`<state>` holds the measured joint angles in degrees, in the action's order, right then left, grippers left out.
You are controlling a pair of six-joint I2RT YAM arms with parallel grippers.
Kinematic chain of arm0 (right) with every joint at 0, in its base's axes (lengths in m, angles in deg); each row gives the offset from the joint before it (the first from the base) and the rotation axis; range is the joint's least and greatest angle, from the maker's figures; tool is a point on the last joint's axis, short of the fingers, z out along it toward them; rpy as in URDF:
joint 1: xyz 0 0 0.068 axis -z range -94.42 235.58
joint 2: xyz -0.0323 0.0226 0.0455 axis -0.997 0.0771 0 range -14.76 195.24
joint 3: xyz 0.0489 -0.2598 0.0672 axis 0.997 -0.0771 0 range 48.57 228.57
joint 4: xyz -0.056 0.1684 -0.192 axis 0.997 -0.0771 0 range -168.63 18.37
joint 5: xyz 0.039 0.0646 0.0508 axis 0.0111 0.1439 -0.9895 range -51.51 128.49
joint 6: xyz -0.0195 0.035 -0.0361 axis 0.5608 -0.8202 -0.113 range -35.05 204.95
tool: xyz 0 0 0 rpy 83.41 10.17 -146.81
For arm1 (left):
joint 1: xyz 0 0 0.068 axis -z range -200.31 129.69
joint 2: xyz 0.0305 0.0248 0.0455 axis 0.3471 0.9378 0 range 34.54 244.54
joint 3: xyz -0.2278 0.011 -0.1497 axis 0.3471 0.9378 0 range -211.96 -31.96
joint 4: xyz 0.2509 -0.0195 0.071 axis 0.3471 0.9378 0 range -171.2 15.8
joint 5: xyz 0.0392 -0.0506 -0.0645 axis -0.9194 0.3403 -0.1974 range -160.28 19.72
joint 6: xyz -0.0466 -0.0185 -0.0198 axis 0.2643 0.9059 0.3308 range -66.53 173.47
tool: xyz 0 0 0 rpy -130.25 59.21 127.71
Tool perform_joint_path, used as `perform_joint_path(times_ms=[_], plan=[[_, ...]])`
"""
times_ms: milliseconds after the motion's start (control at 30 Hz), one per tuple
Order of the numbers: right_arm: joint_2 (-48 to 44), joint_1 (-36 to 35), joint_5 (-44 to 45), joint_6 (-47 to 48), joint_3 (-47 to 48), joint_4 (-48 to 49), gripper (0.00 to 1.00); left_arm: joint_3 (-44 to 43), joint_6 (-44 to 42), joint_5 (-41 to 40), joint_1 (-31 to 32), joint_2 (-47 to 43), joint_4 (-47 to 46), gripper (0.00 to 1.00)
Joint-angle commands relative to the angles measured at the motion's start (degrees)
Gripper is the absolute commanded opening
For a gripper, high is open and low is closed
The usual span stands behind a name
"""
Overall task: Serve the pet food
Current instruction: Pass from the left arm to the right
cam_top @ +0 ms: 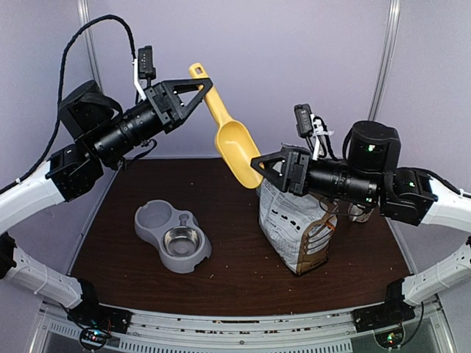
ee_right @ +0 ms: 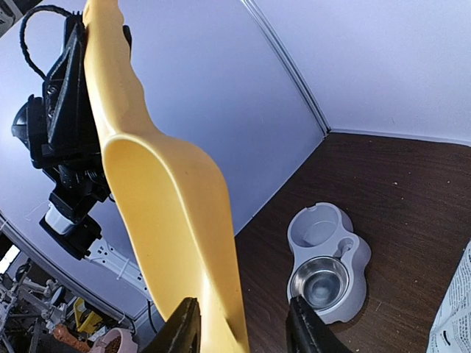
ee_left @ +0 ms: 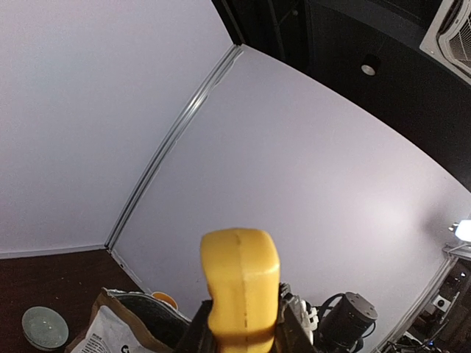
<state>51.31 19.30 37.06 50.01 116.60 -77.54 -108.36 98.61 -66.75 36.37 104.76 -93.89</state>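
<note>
My left gripper (cam_top: 207,85) is raised over the back of the table, shut on the handle of a yellow scoop (cam_top: 234,147). In the left wrist view the handle (ee_left: 241,287) stands up between the jaws of that gripper (ee_left: 243,332). The scoop's empty bowl (ee_right: 169,198) slants down between my right gripper's (ee_right: 243,323) jaws; one finger (ee_right: 184,327) is against it, the other (ee_right: 305,327) stands apart. The silver-white bag (cam_top: 294,228) stands upright under my right gripper (cam_top: 257,165). The pet food does not show.
A grey double feeder (cam_top: 154,220) with a steel bowl (cam_top: 182,240) lies at the table's left centre, also in the right wrist view (ee_right: 346,301). A round pale lid (ee_left: 44,327) lies near the bag (ee_left: 110,331). Crumbs dot the brown tabletop (cam_top: 235,279).
</note>
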Motion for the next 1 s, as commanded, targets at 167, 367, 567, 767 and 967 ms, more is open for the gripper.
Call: perform_joint_path(times_ms=[167,367,567,767,967], plan=[[3.87,-2.82,9.94,6.68,6.36,-4.33,0.30,-0.02,2.26,-0.92,0.36,-0.17,-4.89,0.19],[4.64,-2.91,12.18,7.68,6.85,-4.52,0.26,1.43,3.82,-1.27,0.36,-0.26,-5.47,0.19],[5.64,-3.01,12.46,9.44,7.63,-5.17,0.16,1.87,4.70,-0.81,0.36,0.01,-5.51,0.19],[5.36,-2.99,12.83,9.87,7.21,-4.74,0.00,2.64,4.94,-1.00,0.36,-0.20,-5.15,0.19],[5.13,-2.72,13.04,10.28,7.13,-6.71,0.00,3.36,4.93,-0.38,0.29,-1.21,-1.15,0.62]])
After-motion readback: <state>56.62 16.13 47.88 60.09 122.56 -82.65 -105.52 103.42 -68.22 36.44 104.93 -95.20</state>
